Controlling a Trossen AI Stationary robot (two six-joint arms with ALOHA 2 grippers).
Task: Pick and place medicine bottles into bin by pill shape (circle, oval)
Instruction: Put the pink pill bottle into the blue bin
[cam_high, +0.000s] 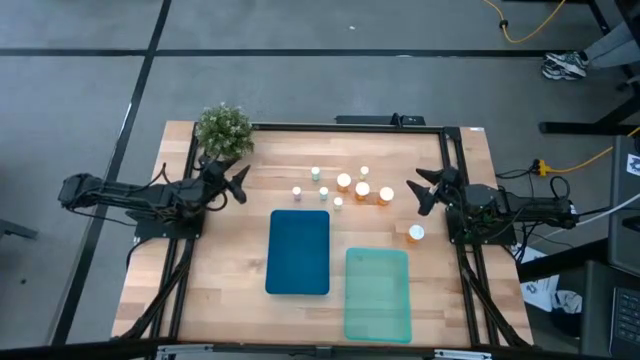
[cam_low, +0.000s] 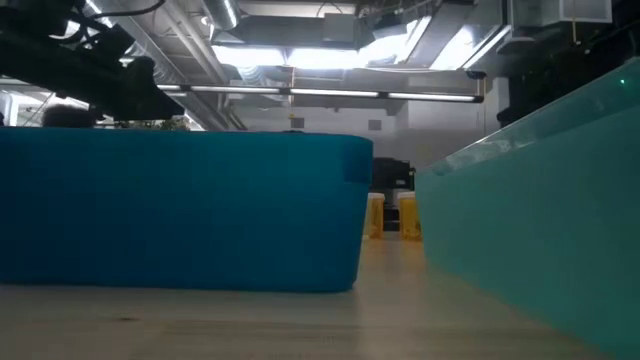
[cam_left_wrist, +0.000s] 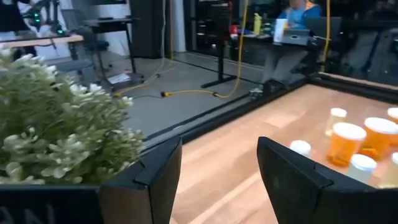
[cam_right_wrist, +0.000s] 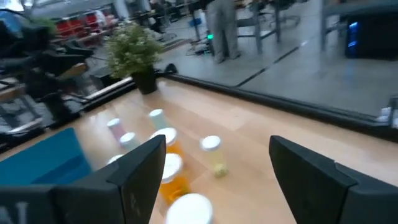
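Several white-capped medicine bottles (cam_high: 345, 187) stand upright in a cluster at the table's far middle; some are small and pale, some larger and orange. One more orange bottle (cam_high: 416, 234) stands apart near the right arm. The cluster also shows in the left wrist view (cam_left_wrist: 346, 144) and the right wrist view (cam_right_wrist: 168, 167). My left gripper (cam_high: 238, 184) is open and empty, left of the cluster. My right gripper (cam_high: 420, 190) is open and empty, right of the cluster. A dark blue bin (cam_high: 299, 252) and a teal bin (cam_high: 378, 294) sit on the table's near half.
A small green potted plant (cam_high: 223, 130) stands at the far left corner, just beyond my left gripper. Black frame rails (cam_high: 455, 170) run along the table's sides. Bare wood lies between the bottles and the bins. A person sits in the room beyond (cam_left_wrist: 298, 15).
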